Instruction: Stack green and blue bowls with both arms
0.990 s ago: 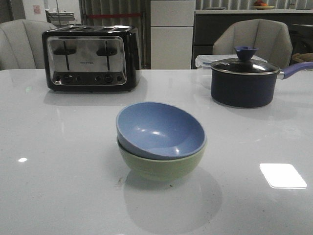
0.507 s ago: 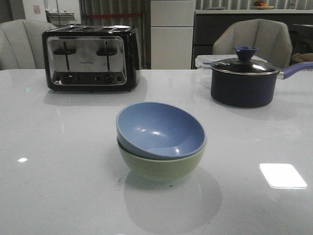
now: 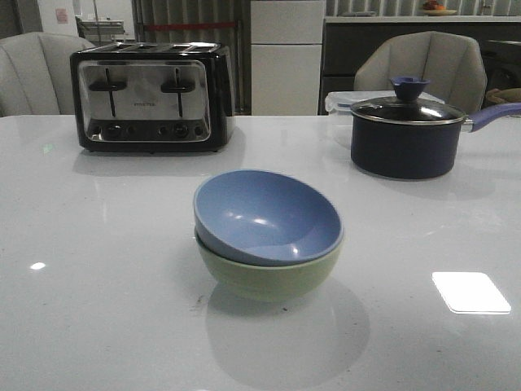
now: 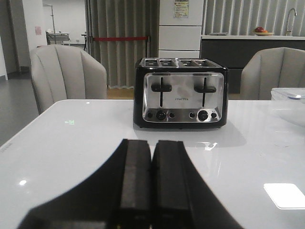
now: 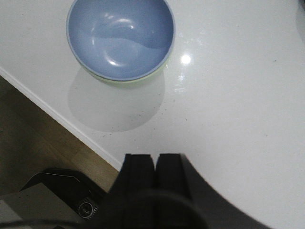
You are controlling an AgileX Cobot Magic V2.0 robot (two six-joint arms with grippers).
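The blue bowl (image 3: 264, 213) sits nested inside the green bowl (image 3: 269, 278) in the middle of the white table (image 3: 98, 309). The stack also shows in the right wrist view, the blue bowl (image 5: 120, 36) on top with a sliver of the green bowl (image 5: 151, 74) under its rim. Neither arm shows in the front view. My left gripper (image 4: 152, 145) is shut and empty, raised over the table and facing the toaster. My right gripper (image 5: 154, 157) is shut and empty, held high above the table, well apart from the bowls.
A black-and-chrome toaster (image 3: 151, 98) stands at the back left. A dark lidded saucepan (image 3: 407, 134) with a purple handle stands at the back right, a clear container (image 3: 340, 102) behind it. Chairs stand beyond the table. The table's near edge (image 5: 62, 121) shows in the right wrist view.
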